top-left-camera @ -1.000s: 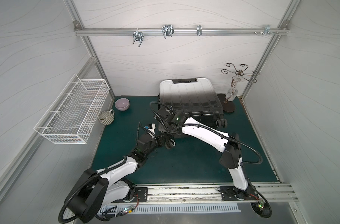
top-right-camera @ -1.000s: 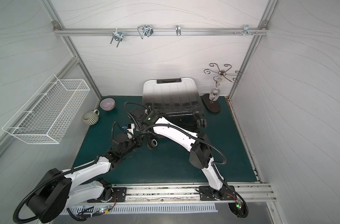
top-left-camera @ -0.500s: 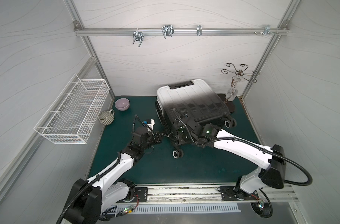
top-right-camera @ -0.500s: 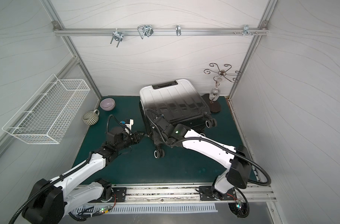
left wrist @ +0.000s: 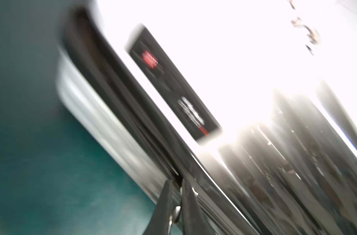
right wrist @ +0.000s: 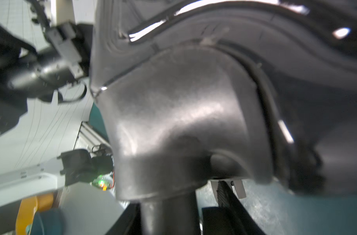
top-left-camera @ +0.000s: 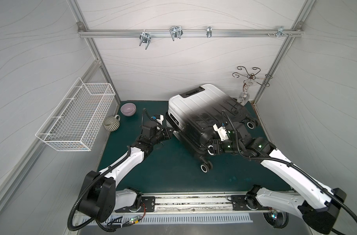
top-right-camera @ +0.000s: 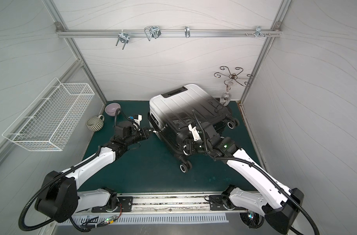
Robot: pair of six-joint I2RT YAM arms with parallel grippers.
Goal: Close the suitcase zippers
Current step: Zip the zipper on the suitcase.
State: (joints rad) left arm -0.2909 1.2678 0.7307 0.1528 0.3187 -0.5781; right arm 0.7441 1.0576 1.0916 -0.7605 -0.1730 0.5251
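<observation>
Suitcase (top-left-camera: 196,105): one, lying flat and skewed on mat's rear half, between both grippers. Zippers (left wrist: 133,122): black track along seam, running to left gripper's tips. Left gripper (top-left-camera: 171,130): pinched fully closed on zipper pull (left wrist: 176,211). Right gripper (top-left-camera: 211,147): jaws part-open at corner wheel housing (right wrist: 173,122); grip unclear. Wheels (top-left-camera: 204,168) in view: three.

Surface: dark green mat (top-left-camera: 173,179).

Room: white panelled walls (top-left-camera: 183,65); aluminium rail (top-left-camera: 194,36), four fittings (top-left-camera: 175,32).

Outboard of left gripper: one bowl (top-left-camera: 128,108), one mug (top-left-camera: 111,124), one wire basket (top-left-camera: 76,120).

Beyond right gripper: one wire stand (top-left-camera: 252,76).
</observation>
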